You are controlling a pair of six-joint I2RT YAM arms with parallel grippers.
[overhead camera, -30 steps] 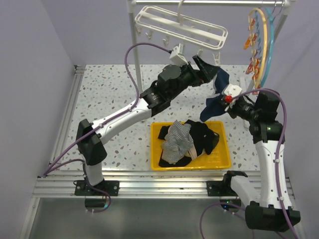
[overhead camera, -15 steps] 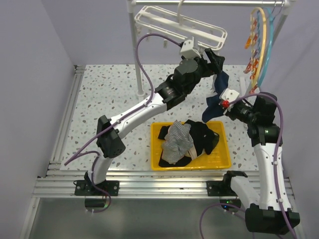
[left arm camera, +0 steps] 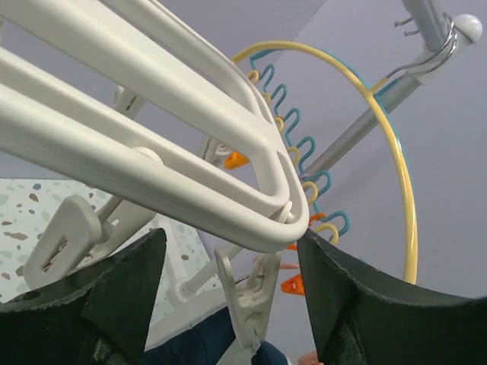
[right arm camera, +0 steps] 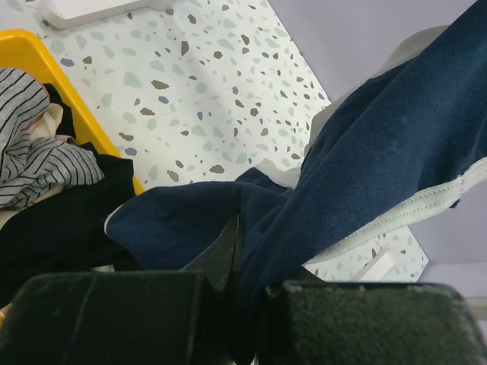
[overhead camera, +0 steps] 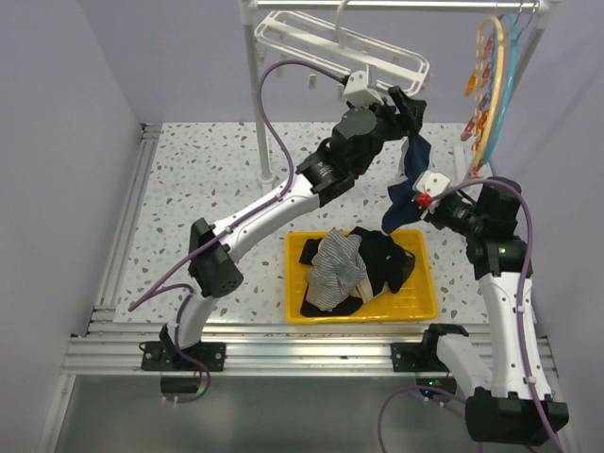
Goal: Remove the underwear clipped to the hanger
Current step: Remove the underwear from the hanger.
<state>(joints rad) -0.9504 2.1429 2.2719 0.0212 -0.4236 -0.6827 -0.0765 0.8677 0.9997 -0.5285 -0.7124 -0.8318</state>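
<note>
Seen from above, a white hanger (overhead camera: 340, 45) hangs at twelve o'clock over a speckled worktop (overhead camera: 208, 179). The left hand (overhead camera: 408, 102) reaches up beneath the hanger's right end, released, its fingers (left arm camera: 84, 304) spread either side of a white clip (left arm camera: 247, 304). Navy underwear (overhead camera: 411, 160) hangs from just below that clip down towards three o'clock, where the right hand (overhead camera: 422, 193) is clenched on its lower end. Nearer the arms, a yellow tray (overhead camera: 293, 283) holds grey striped underwear (overhead camera: 335, 264) and black underwear (overhead camera: 387, 260).
</note>
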